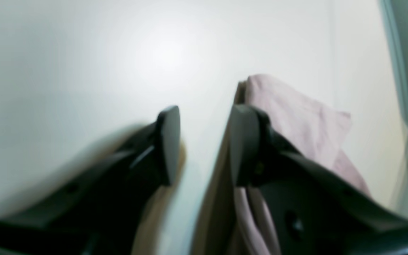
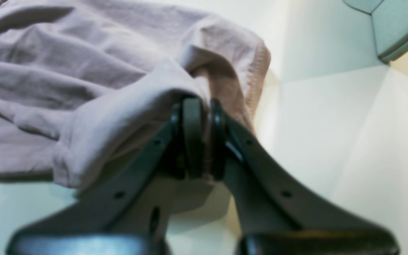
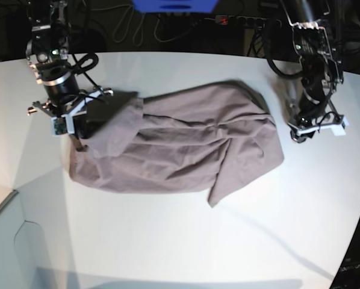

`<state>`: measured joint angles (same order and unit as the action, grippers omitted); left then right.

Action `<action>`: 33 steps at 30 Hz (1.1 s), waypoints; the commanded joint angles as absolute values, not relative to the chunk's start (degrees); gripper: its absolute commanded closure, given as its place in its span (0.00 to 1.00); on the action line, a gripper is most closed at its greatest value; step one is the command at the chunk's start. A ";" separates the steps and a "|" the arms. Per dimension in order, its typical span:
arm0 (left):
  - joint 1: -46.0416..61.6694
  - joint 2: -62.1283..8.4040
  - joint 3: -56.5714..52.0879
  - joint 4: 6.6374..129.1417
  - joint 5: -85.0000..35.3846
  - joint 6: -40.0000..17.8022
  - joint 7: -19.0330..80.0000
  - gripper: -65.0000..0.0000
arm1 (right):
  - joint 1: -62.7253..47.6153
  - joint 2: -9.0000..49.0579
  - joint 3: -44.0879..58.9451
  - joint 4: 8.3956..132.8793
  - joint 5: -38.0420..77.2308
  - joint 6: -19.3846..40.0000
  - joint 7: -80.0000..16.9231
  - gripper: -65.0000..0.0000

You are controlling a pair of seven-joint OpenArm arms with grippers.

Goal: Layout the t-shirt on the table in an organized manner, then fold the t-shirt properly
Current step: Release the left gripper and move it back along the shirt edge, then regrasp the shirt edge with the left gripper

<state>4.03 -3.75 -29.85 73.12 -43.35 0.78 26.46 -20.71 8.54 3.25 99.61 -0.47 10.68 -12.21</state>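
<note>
Right gripper [image 2: 204,117] pinches the t-shirt [image 3: 180,144] on the table [image 3: 186,241].

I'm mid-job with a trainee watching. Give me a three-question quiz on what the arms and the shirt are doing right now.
1. True or false: the right gripper is shut on the t-shirt.
2. The left gripper is: A) clamping cloth B) open, nothing between its fingers C) out of view.
3. Fill in: the t-shirt lies ____ on the table, not yet laid out flat.

Key: 1 true; 2 B; 3 bunched.
</note>
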 commanded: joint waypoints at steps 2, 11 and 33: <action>1.19 -5.14 -28.18 70.64 -43.82 0.31 25.63 0.64 | -20.53 8.84 3.47 100.62 -0.31 10.24 -10.51 1.00; -6.64 -7.16 -20.62 60.53 -43.82 0.31 25.54 0.64 | -20.53 8.84 3.47 100.53 -0.31 10.24 -10.51 1.00; -4.26 -6.64 -13.32 70.55 -43.91 0.40 25.45 0.64 | -20.00 8.84 3.47 100.53 -0.31 10.24 -10.51 1.00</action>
<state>-3.51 -6.22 -13.15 69.69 -43.38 0.99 26.37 -20.36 8.54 3.22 99.59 -0.47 10.68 -12.21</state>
